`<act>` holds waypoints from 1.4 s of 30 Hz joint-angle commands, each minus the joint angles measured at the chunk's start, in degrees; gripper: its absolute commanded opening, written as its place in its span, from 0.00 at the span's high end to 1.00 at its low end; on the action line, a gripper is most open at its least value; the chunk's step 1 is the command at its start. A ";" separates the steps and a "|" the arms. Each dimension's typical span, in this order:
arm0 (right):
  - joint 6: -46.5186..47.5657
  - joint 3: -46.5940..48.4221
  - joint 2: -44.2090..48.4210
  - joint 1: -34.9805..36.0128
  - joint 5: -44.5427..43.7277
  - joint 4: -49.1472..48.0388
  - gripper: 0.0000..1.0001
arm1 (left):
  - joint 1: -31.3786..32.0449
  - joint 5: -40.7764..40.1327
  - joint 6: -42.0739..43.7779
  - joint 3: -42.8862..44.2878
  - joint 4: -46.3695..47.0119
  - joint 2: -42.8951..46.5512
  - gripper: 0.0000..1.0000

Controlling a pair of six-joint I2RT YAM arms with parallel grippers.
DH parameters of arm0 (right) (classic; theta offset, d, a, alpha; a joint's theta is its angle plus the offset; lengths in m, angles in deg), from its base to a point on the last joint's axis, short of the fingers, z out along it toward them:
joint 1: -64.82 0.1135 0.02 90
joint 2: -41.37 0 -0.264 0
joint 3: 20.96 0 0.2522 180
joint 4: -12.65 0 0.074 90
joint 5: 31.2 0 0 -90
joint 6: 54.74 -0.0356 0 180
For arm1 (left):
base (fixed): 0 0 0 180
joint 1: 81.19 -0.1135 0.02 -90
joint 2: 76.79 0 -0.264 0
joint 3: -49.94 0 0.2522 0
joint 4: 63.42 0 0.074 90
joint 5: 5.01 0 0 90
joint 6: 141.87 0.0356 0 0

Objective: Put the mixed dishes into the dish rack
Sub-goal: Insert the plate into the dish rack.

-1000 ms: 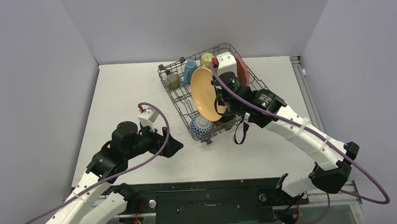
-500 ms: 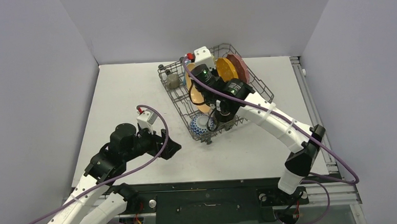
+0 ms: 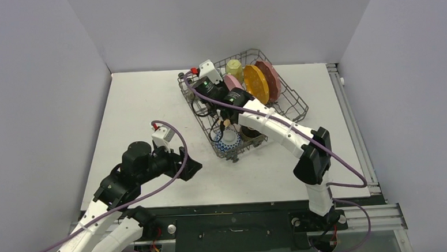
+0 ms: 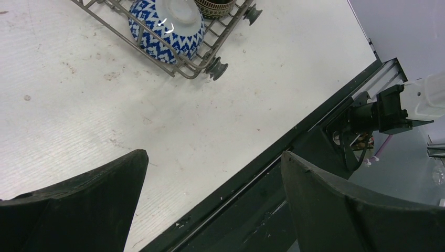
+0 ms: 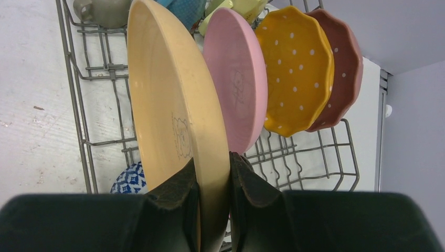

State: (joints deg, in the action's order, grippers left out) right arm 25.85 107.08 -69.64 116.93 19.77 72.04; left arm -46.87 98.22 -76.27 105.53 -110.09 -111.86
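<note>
Two fingers (image 5: 178,194) of your right gripper (image 5: 212,176) stand nearly closed, pinching the near rim of the tan plate (image 5: 168,105) between them. Your left gripper (image 4: 212,157) is spread wide and holds nothing. It hangs over the bare table (image 4: 78,105), with the blue-white bowl (image 4: 168,26) well ahead of its fingertips.

The tan plate is over the dish rack (image 3: 289,102), up on its edge. Just beside it, on the right finger's side, is the pink plate (image 5: 236,79), and beyond that stand the orange plate (image 5: 294,73) and the dark red plate (image 5: 343,68).

Watch three things:
- **Grip:** it is only a narrow pinch on the rim, so a jolt or a quick wrist turn could let the plate pivot or slide out.
- **Gap:** the space to the pink plate is slim. If you drift toward the right finger's side you may knock it and rock the whole row.
- **Slot:** you cannot see the tines below the plate from here. If it lands on top of a tine instead of between two, it may tip over once you let go.

The plate's long axis runs straight away from the fingers, toward the far end of the rack. Its face with the small stamp is turned to the left finger's side, the same way the pink plate faces.
</note>
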 commanded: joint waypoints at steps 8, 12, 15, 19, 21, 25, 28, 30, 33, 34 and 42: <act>0.71 4.94 -5.13 -3.24 0.37 -3.79 1.00 | -2.80 0.17 1.02 0.23 1.47 0.82 0.04; 0.67 6.23 -6.91 -3.78 0.83 -4.10 1.00 | -3.55 0.75 1.02 0.11 1.73 0.79 0.04; 0.54 7.41 -8.44 -3.95 1.03 -4.06 1.00 | -4.16 1.29 1.02 0.02 1.78 0.71 0.04; 0.66 8.39 -10.11 -4.18 0.95 -4.26 1.00 | -4.75 1.77 1.02 -0.08 2.00 0.62 0.04; 0.81 8.91 -10.93 -4.21 0.71 -4.42 1.00 | -4.86 1.81 0.95 -0.12 1.97 0.68 0.04; 0.97 9.92 -12.34 -4.42 0.62 -4.55 1.00 | -4.95 1.64 0.85 -0.21 2.07 0.87 0.04; 1.09 10.38 -13.14 -4.61 0.67 -4.52 1.00 | -5.01 1.63 0.85 -0.27 2.08 0.73 0.04; 1.14 10.51 -13.52 -4.68 0.64 -4.51 1.00 | -5.16 1.76 0.85 -0.22 2.14 0.66 0.04; 1.23 10.40 -13.91 -4.78 0.46 -4.65 1.00 | -5.50 2.13 0.85 -0.25 2.30 0.54 0.04; 1.23 10.32 -13.99 -4.81 0.45 -4.66 1.00 | -5.61 2.19 0.85 -0.25 2.26 0.49 0.04; 1.19 10.47 -15.49 -4.84 0.46 -5.37 1.00 | -6.38 2.90 0.85 -0.36 2.42 0.25 0.04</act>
State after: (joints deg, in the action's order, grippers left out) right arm 26.77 114.73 -84.89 112.45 21.72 69.24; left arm -52.57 99.82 -76.21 105.09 -110.03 -111.57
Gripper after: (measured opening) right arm 0.153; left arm 0.964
